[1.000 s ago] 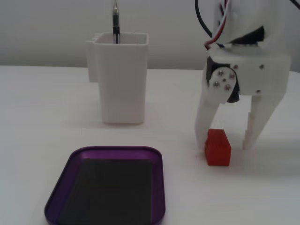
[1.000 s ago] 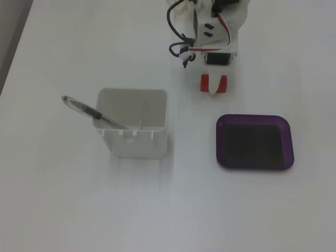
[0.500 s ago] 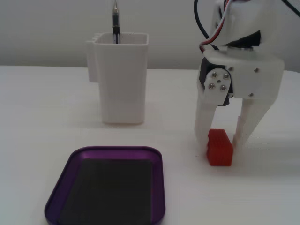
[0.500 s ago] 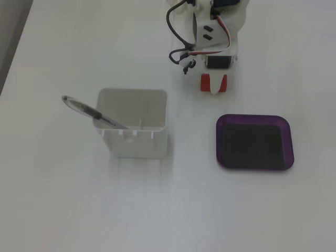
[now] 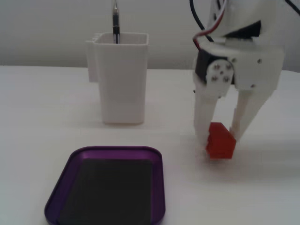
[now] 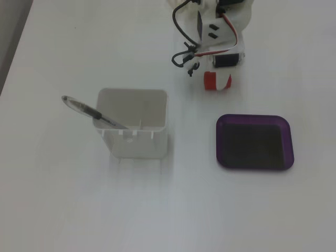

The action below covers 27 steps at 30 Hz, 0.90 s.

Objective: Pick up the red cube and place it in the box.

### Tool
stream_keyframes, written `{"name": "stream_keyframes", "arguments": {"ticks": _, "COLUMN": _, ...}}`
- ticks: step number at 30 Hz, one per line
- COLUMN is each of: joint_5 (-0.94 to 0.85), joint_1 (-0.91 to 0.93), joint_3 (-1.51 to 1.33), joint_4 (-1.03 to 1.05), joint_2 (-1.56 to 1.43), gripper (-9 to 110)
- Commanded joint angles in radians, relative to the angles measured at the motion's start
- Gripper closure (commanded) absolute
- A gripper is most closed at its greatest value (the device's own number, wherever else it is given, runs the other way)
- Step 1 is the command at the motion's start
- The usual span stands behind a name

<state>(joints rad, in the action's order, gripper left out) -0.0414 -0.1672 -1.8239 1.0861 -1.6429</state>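
The red cube (image 5: 220, 141) sits tilted between my white fingers, its lower edge just above or at the white tabletop; from above only its red ends (image 6: 209, 80) show beside one finger. My gripper (image 5: 218, 135) (image 6: 218, 83) points down and is shut on the cube. The box, a shallow purple tray with a dark bottom (image 5: 161, 187) (image 6: 254, 118), lies empty on the table. It is low and to the left of the cube in the front fixed view, and below and to the right of it in the fixed view from above.
A tall white container (image 5: 121, 79) (image 6: 134, 131) holding a dark pen (image 5: 115, 21) (image 6: 92, 112) stands on the table left of the arm. Black and red cables (image 6: 184, 50) hang off the arm.
The fingers have closed from either side onto the red cube. The cube has tipped and risen slightly, and the gripper has shifted a little right in the view from above.
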Motion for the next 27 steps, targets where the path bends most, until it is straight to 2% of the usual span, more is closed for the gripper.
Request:
{"name": "stream_keyframes", "arguments": {"ticks": 1, "joint_5": -0.060, "joint_1": -0.038, "joint_3": 0.155, "joint_4": 0.074, "joint_2": -0.124, "gripper": 102}}
{"name": "stream_keyframes", "arguments": {"ticks": 6, "joint_5": -0.225, "joint_1": -0.229, "joint_3": 0.287, "joint_4": 0.083, "joint_2": -0.219, "gripper": 102}}
{"name": "stream_keyframes", "arguments": {"ticks": 10, "joint_5": -0.239, "joint_1": -0.337, "joint_3": 0.336, "joint_4": 0.058, "joint_2": -0.210, "gripper": 102}}
{"name": "stream_keyframes", "arguments": {"ticks": 13, "joint_5": -0.230, "joint_1": -0.353, "joint_3": 0.360, "joint_4": 0.002, "joint_2": -0.121, "gripper": 102}}
{"name": "stream_keyframes", "arguments": {"ticks": 23, "joint_5": 0.041, "joint_1": -0.219, "joint_3": 0.775, "joint_4": -0.025, "joint_2": 0.357, "gripper": 102}}
{"name": "stream_keyframes", "arguments": {"ticks": 27, "joint_5": 0.132, "joint_1": -0.170, "joint_3": 0.934, "joint_4": 0.054, "joint_2": 0.506, "gripper": 102}}
